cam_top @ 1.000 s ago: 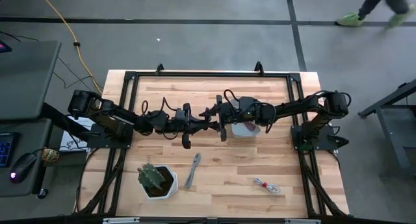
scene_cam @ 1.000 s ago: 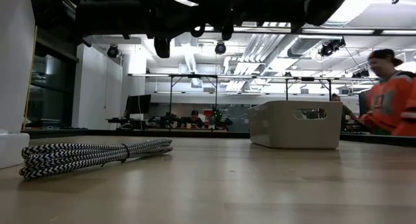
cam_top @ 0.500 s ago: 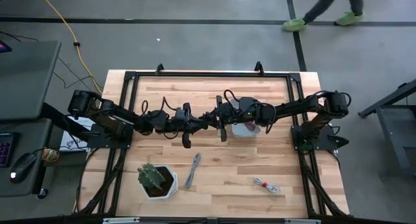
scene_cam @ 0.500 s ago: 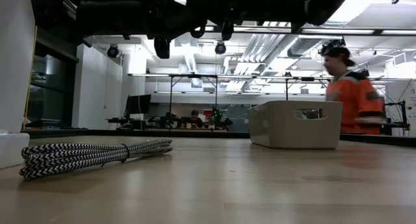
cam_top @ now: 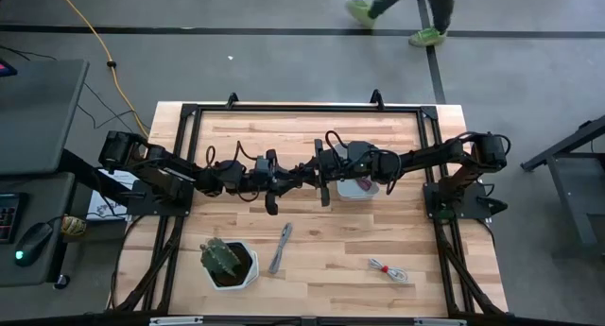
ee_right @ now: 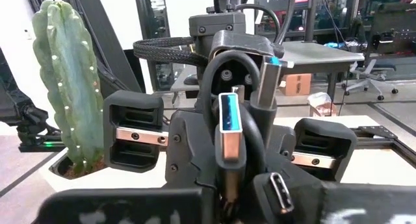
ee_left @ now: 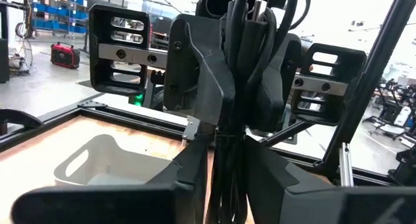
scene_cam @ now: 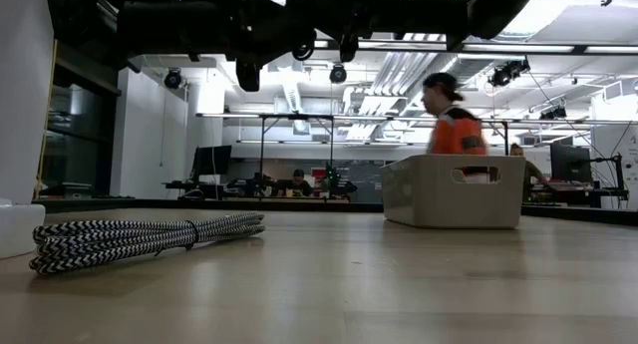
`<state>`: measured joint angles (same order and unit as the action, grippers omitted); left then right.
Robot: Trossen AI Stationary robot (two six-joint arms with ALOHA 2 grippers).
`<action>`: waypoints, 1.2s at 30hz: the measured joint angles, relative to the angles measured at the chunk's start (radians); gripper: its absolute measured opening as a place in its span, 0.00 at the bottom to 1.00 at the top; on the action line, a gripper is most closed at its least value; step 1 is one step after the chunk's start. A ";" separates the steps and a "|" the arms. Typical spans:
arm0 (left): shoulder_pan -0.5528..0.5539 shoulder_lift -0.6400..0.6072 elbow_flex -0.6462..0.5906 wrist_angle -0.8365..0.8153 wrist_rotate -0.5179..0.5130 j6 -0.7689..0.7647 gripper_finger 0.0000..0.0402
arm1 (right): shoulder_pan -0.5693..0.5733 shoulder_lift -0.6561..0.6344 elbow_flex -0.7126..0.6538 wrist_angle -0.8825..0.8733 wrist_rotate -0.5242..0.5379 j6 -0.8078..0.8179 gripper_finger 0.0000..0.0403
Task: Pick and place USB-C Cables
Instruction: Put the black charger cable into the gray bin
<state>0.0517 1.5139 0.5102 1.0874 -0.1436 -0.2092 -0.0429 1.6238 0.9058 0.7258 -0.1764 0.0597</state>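
Pincers unmoved, black cable (ee_left: 229,165) gripped in the right one

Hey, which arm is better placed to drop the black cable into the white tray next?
The right, probably. The white tray lies directly beneath the right arm, just behind the right gripper. The left gripper, letting go of the black cable, would have to reach further across.
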 joint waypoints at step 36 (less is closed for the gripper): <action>-0.001 -0.048 0.000 -0.100 0.040 -0.007 0.66 | -0.003 -0.082 0.000 -0.163 0.004 -0.040 0.07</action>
<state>0.0509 1.4664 0.5098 0.9874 -0.1036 -0.2160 -0.0456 1.5416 0.9054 0.5631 -0.1726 0.0200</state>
